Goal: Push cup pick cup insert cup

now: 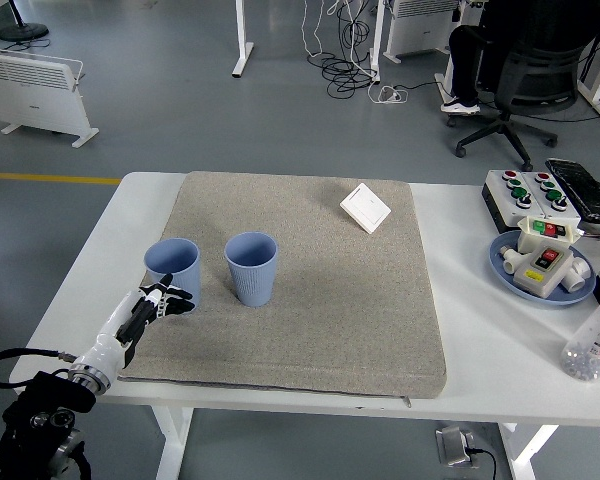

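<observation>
A grey felt mat (310, 290) covers the middle of a white table (470, 330). Two upright blue cups stand on the mat's left half: the left cup (172, 268) near the mat's left edge, the second cup (251, 267) just beside it towards the mat's middle, not touching. The robot's left hand (158, 302) reaches in over the mat's near-left corner, fingers loosely spread and holding nothing, fingertips at the left cup's base. A small white switch plate (365, 208) lies near the mat's far edge.

Even, bright overhead light left only faint shadows beside the cups (251, 267) on the mat (310, 290); the picture was sharp, without glare.
</observation>
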{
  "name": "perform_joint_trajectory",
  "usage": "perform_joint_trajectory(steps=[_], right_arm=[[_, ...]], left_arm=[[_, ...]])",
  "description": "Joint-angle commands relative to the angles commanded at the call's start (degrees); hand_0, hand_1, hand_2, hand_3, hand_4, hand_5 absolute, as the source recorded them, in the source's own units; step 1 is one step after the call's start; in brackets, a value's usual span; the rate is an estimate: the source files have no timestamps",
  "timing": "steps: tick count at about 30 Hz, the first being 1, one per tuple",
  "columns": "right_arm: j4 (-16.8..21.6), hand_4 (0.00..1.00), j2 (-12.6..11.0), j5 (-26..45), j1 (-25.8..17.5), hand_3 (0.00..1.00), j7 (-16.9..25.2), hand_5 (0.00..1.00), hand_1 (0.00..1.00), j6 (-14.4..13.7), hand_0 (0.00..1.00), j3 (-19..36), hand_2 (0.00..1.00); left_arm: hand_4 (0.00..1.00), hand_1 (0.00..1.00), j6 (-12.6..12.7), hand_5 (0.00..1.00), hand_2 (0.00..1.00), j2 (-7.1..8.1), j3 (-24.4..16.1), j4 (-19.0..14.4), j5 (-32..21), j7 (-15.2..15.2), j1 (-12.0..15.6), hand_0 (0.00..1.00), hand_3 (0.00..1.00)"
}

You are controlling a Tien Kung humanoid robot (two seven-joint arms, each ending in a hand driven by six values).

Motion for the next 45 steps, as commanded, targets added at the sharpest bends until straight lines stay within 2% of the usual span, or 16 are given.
perform_joint_trajectory(steps=[10, 23, 30, 36, 45], right_arm=[[0.0, 0.070, -0.1, 0.0, 0.2, 0.560, 0.0, 0.494, 0.642, -0.1, 0.758, -0.3, 0.669], [0.0, 0.070, -0.1, 0.1, 0.1, 0.560, -0.2, 0.494, 0.638, -0.1, 0.758, -0.7, 0.670], [0.0, 0.070, -0.1, 0.1, -0.1, 0.560, -0.2, 0.496, 0.638, -0.2, 0.758, -0.9, 0.670], [0.0, 0.071, -0.1, 0.0, -0.3, 0.560, -0.3, 0.495, 0.638, -0.2, 0.758, -1.1, 0.670], [0.0, 0.071, -0.1, -0.2, -0.5, 0.560, -0.5, 0.493, 0.637, -0.3, 0.758, -1.1, 0.670]], left_arm=[[0.632, 0.594, 0.3, 0.998, 0.517, 0.44, 1.1, 3.6, 0.6, -0.8, -3.3, 0.762, 0.491], [0.629, 0.590, 0.6, 0.998, 0.516, 0.23, 4.0, 8.4, -0.3, -2.3, -8.0, 0.762, 0.491], [0.627, 0.589, 0.8, 0.998, 0.515, -0.11, 5.6, 12.5, -1.4, -3.4, -10.4, 0.765, 0.490], [0.625, 0.588, 1.0, 0.998, 0.512, -0.30, 7.1, 15.9, -0.5, -4.1, -12.4, 0.766, 0.487], [0.624, 0.587, 1.5, 0.998, 0.512, -0.50, 6.8, 18.4, 2.6, -4.9, -14.1, 0.766, 0.487]])
